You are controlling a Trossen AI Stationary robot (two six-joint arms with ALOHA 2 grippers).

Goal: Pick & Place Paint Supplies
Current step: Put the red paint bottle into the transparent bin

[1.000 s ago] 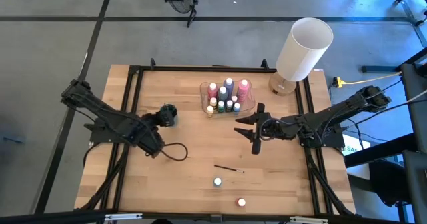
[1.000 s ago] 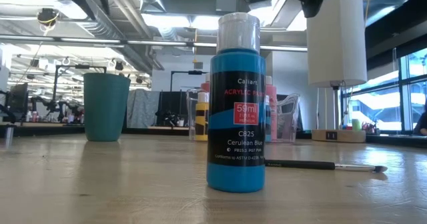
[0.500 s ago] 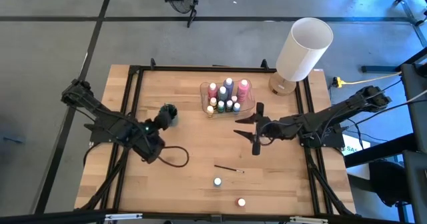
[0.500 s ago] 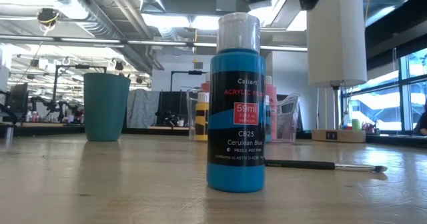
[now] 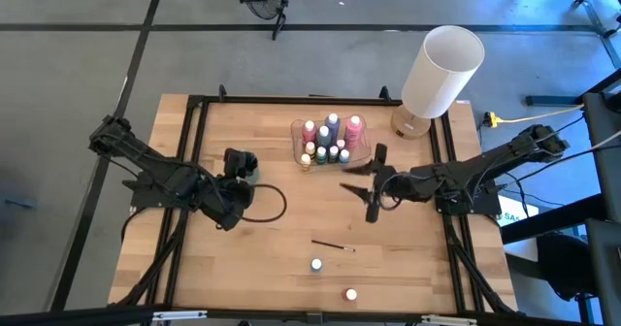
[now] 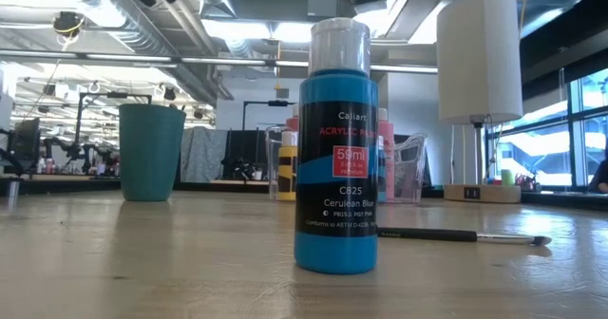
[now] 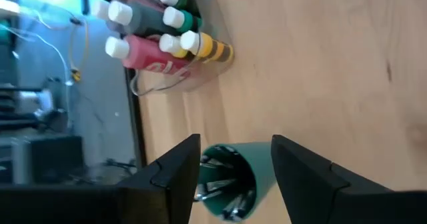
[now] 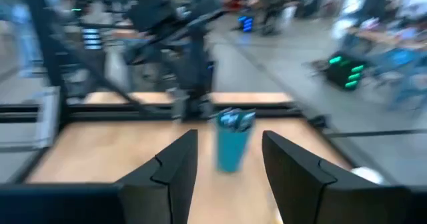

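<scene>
Left gripper (image 5: 236, 159) — fingers parted, holding nothing, poised just above the teal cup (image 7: 230, 181); in the left wrist view the cup mouth sits between the two fingers without touching them, brush handles standing inside it. Right gripper (image 5: 373, 183) — fingers likewise parted and empty, hanging over bare wood just beside the clear tray (image 5: 361, 157).

Task items: most paint bottles (image 5: 330, 138) stand packed in the tray at the table's back centre. A loose brush (image 5: 332, 244) lies on the table toward the front; nearer the front edge stand a blue bottle (image 5: 316, 265) and a red bottle (image 5: 350, 294), well apart from the tray.

View differences — the overhead camera alone shows both arms; the low camera also shows the white lamp (image 5: 441, 72) at the back right corner. The low camera shows only the left gripper's tips at its top edge, but reads the blue bottle's label and the brush's pale tip. The right wrist camera looks across the table to the cup, blurred.
</scene>
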